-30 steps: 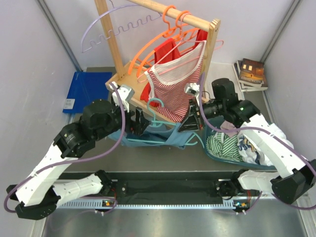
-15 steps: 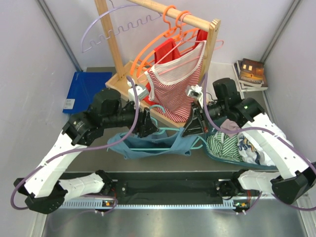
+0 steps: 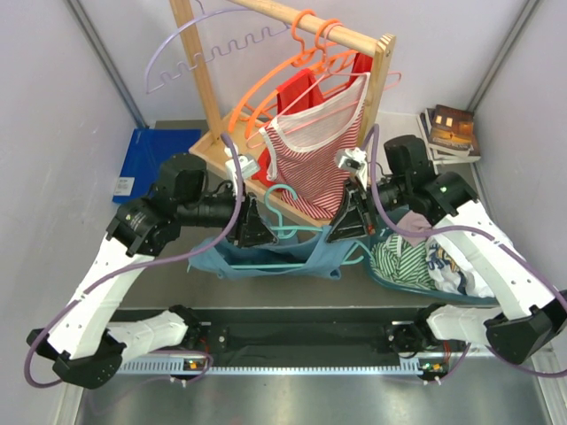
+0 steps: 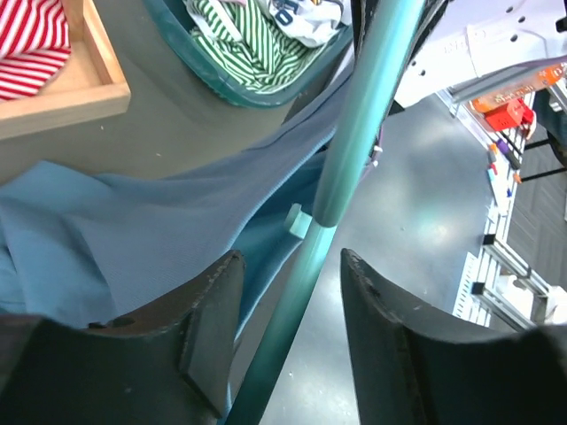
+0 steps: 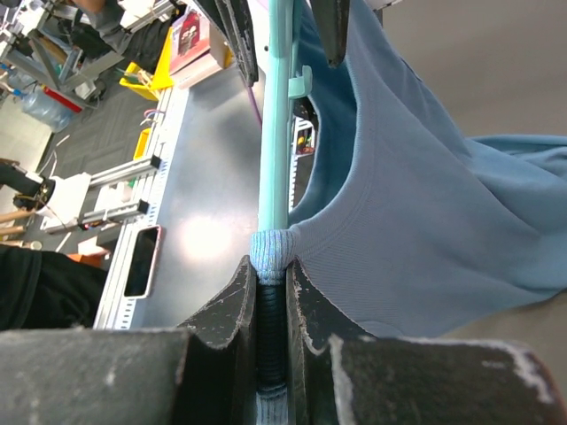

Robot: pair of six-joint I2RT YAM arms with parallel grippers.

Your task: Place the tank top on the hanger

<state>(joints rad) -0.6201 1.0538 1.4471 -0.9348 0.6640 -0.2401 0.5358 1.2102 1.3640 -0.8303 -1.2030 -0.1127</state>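
Note:
The teal-blue tank top (image 3: 266,261) hangs low between both arms, draped from the teal-green hanger (image 3: 282,198), whose hook points up toward the rack. My right gripper (image 3: 347,226) is shut on the hanger's end, where the top's strap (image 5: 270,252) wraps over the arm; the hanger (image 5: 279,133) runs straight out from my right gripper (image 5: 270,266). My left gripper (image 3: 257,228) is at the other side. In the left wrist view the hanger (image 4: 354,150) passes between my left gripper's (image 4: 291,257) fingers, which stand open with a gap on each side, and the tank top (image 4: 115,239) lies left of it.
A wooden rack (image 3: 208,80) behind holds orange hangers (image 3: 275,88), a lilac notched hanger (image 3: 190,62) and a red-and-white striped top (image 3: 310,168). A basket (image 3: 390,279) of clothes sits at right, a blue folder (image 3: 146,164) at left, and books (image 3: 447,133) at far right.
My left arm has swung toward the middle, and its jaws have narrowed around the hanger's bar. The tank top has spread wider along the hanger. The right gripper kept its hold.

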